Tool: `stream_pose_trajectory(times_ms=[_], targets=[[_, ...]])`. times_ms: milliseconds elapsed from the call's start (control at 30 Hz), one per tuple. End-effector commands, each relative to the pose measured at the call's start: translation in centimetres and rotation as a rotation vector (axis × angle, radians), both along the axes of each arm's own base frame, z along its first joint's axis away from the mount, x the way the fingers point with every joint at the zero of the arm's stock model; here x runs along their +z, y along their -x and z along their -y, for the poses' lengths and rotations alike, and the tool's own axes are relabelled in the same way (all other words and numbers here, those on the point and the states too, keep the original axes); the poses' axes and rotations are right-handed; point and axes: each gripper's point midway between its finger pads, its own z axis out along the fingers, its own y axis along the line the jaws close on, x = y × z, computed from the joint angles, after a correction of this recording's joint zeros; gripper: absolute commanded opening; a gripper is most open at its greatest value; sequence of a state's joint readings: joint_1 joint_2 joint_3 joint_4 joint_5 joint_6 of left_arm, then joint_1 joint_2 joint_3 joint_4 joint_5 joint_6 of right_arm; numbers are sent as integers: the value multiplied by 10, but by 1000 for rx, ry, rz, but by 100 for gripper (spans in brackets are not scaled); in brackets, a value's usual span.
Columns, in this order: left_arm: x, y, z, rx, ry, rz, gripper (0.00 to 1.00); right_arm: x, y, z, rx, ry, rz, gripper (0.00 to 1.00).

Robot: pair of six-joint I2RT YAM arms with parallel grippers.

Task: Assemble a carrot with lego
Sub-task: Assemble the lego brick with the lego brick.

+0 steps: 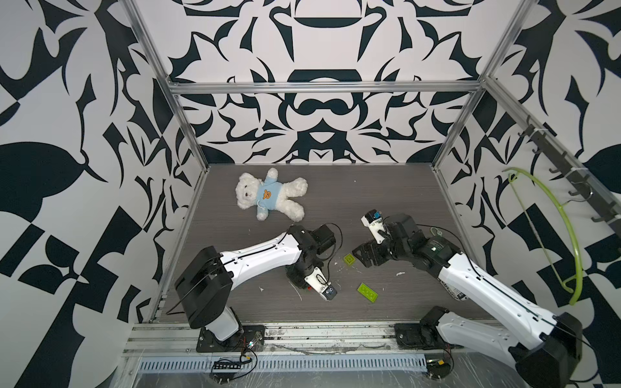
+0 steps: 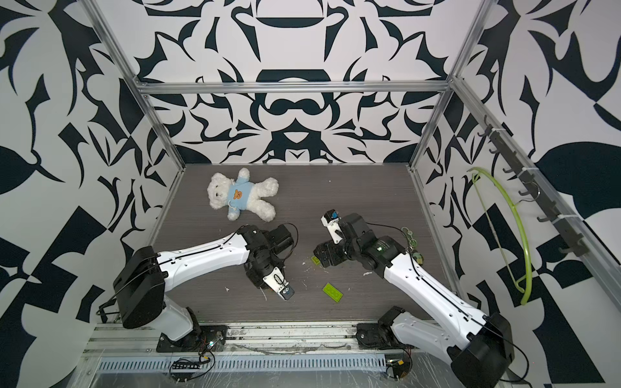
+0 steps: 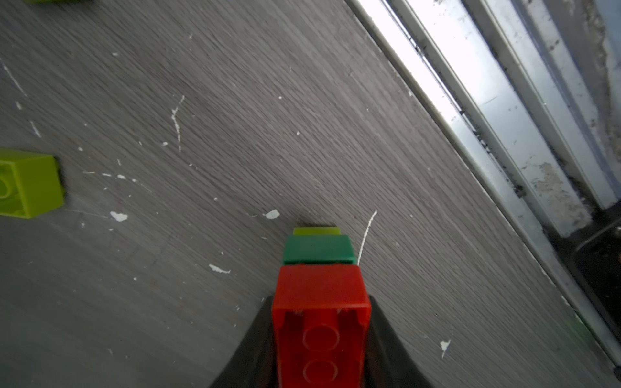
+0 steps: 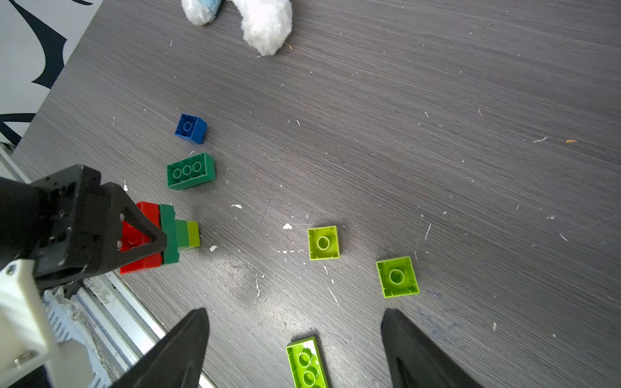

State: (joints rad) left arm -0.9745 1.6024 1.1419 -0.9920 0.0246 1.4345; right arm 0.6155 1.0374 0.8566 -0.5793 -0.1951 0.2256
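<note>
Two grippers shown. My left gripper is clamped on the carrot at its red brick, by the near edge of the table; I cannot tell whether the lime tip touches down. My right gripper hangs spread and empty above a lime oblong brick, which the frame cuts off. In both top views the left wrist nearly hides the carrot.

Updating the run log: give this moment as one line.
left claw: shut on carrot stack | right claw: open, empty | loose: blue brick, dark green brick, two lime squares, lime oblong
</note>
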Motion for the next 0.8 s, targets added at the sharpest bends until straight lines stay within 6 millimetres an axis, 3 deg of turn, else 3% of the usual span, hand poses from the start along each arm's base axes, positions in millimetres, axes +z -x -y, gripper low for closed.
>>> stream_pose_trajectory(times_ms=[0, 533, 767], targets=[[-17, 3, -26, -32, -129, 6, 0, 6, -4, -6, 2, -37, 17, 86], [-32, 11, -35, -56, -176, -15, 0, 2, -1, -5, 6, -38, 7, 86], [-32, 13, -29, -15, -162, -62, 0, 1, 1, -4, 7, -39, 7, 86]])
